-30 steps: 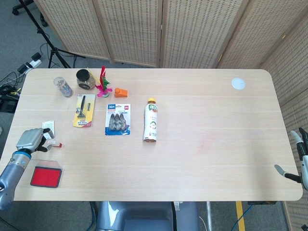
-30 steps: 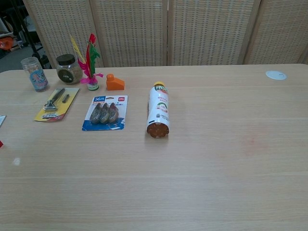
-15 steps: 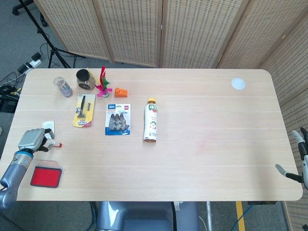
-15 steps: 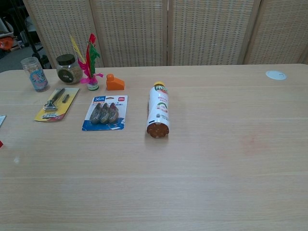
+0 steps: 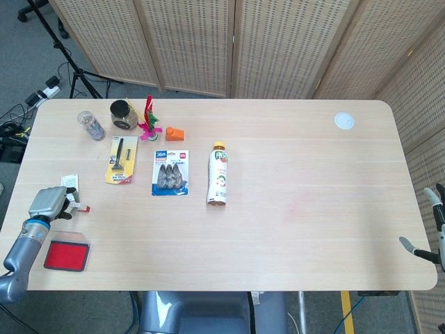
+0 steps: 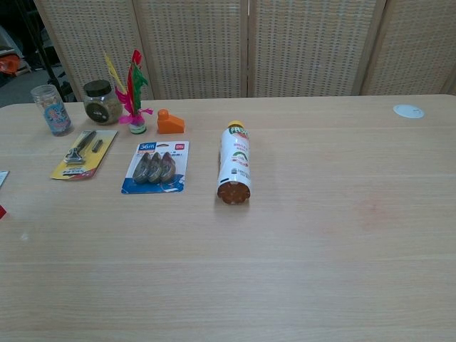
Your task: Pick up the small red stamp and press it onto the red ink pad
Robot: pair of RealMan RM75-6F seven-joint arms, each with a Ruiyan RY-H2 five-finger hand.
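The small red stamp (image 5: 83, 207), white with a red end, lies on the table near the left edge. My left hand (image 5: 47, 202) sits just left of it, and its curled fingertips (image 5: 69, 205) reach the stamp's white end. I cannot tell whether they hold it. The red ink pad (image 5: 67, 255) lies open in its dark case in front of the hand, near the front left corner. My right hand (image 5: 435, 226) hangs off the table's right edge with spread fingers and holds nothing. In the chest view only a red sliver of the stamp (image 6: 1, 211) shows at the left border.
A bottle (image 5: 219, 175) lies mid-table. Beside it are a blue blister pack (image 5: 170, 172) and a yellow razor card (image 5: 121, 159). At the back left stand a dark jar (image 5: 123, 115), a small clear jar (image 5: 90, 125), a feather shuttlecock (image 5: 148, 122) and an orange block (image 5: 175, 133). A white disc (image 5: 343, 120) lies far right.
My left hand and forearm have barely moved. The stamp has stayed put. My right hand has shifted a little at the table's edge.
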